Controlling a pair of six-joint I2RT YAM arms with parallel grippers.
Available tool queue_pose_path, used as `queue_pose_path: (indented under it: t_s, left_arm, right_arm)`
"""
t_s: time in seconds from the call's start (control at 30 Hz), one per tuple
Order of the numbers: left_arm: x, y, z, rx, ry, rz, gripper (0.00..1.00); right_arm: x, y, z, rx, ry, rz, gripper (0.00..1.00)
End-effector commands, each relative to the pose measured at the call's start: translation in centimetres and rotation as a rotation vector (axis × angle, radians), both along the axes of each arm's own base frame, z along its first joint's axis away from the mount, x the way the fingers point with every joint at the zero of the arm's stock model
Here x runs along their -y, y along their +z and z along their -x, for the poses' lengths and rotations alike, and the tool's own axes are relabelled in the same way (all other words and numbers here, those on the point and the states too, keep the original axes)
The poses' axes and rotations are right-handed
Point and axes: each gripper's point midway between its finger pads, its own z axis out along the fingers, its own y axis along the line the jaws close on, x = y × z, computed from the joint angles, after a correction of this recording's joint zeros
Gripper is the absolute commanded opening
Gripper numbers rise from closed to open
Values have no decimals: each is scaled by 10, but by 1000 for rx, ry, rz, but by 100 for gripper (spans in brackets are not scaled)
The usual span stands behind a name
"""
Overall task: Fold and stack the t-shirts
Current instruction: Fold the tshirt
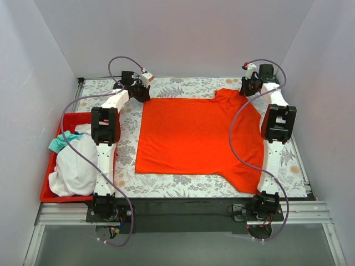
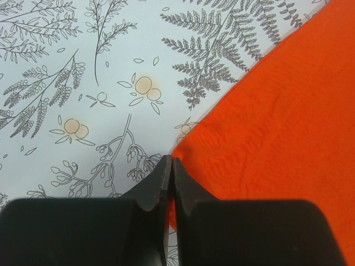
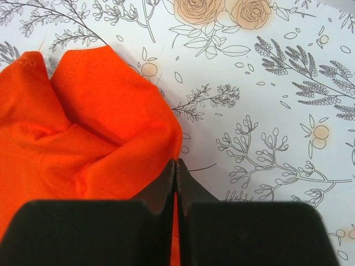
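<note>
- A red plastic bin [image 1: 47, 195], far left, holds crumpled white and teal cloth t-shirts [image 1: 75, 166].
- The left gripper [image 2: 170, 160] pinches the far-left corner of a bright orange-red cloth t-shirt [image 1: 194, 136], spread on the floral-print table [image 1: 183, 185].
- The right gripper [image 3: 176, 162] pinches its bunched far-right edge.

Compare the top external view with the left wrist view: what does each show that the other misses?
Only top external: the whole orange t-shirt spread out, the right arm, and the red bin holding white and teal shirts. Only left wrist: the left end effector shut, pinching the shirt's corner. Both: the orange cloth on the floral table cover.
</note>
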Motion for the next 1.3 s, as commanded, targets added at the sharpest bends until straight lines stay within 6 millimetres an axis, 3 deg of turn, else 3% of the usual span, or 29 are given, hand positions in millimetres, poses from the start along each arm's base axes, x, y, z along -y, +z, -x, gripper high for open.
queue_pose_path:
  t_s: [0.0, 0.13, 0.3, 0.37, 0.4, 0.43, 0.7, 0.87, 1.07, 1.27]
  left_arm:
    - [1, 61, -6, 123, -15, 42, 0]
    - [-4, 77, -4, 150, -23, 76, 0]
    - [-4, 102, 4, 204, -52, 99, 0]
    - [-4, 103, 10, 211, -62, 95, 0]
    - [-6, 114, 11, 239, -69, 90, 0]
    - [-7, 107, 16, 227, -72, 88, 0]
    - [-13, 112, 41, 245, -120, 74, 0]
    - [-14, 112, 59, 255, -154, 52, 0]
    - [-22, 120, 73, 301, -160, 24, 0]
    - [-27, 113, 91, 294, -177, -3, 0]
  right_arm:
    - [-6, 70, -6, 138, 24, -16, 1]
    - [-1, 84, 0, 151, 24, -27, 1]
    - [0, 86, 11, 141, 37, -36, 1]
    - [3, 96, 16, 153, 39, -36, 1]
    - [3, 99, 20, 157, 46, -33, 1]
    - [5, 100, 22, 156, 45, -31, 1]
    - [20, 114, 46, 154, 55, -20, 1]
    - [19, 121, 63, 148, 74, -29, 1]
    - [20, 117, 87, 116, 99, -19, 1]
    - [24, 109, 108, 82, 110, -3, 1]
